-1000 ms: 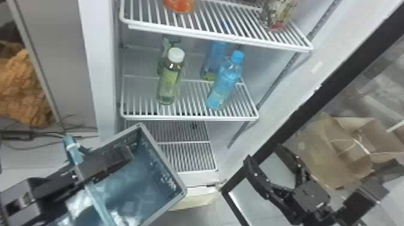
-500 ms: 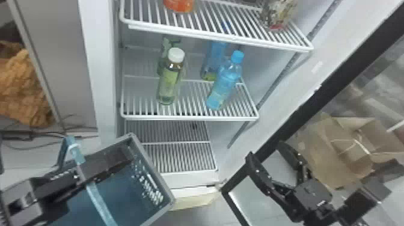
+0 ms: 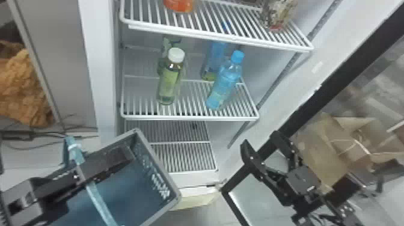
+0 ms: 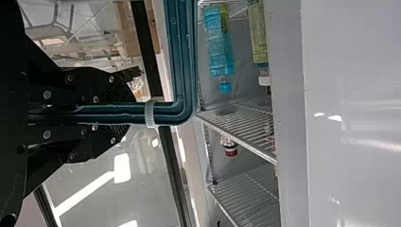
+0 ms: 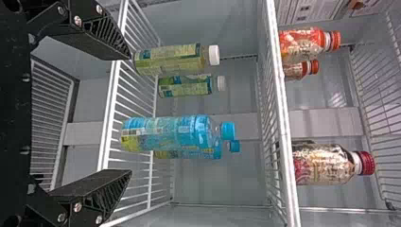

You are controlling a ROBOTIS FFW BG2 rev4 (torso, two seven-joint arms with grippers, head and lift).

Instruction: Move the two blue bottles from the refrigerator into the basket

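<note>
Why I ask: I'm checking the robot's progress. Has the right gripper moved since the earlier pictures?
Yes: in the head view, the right gripper now sits higher, nearer the front edge of the middle wire shelf.

Bottles point(image 3: 224, 81), glossy clear plastic; basket point(image 3: 157, 177), smooth plastic; shelf point(image 3: 189, 115), white-coated wire; bag point(image 3: 327, 150), matt brown paper; cloth point(image 3: 24, 90), rough, crumpled.

Bright blue bottles point(image 5: 165, 133), blue-capped; dark blue-grey basket point(image 3: 177, 192); white-barred shelves point(image 3: 192, 117); orange-brown bundle point(image 3: 25, 90), mottled.
</note>
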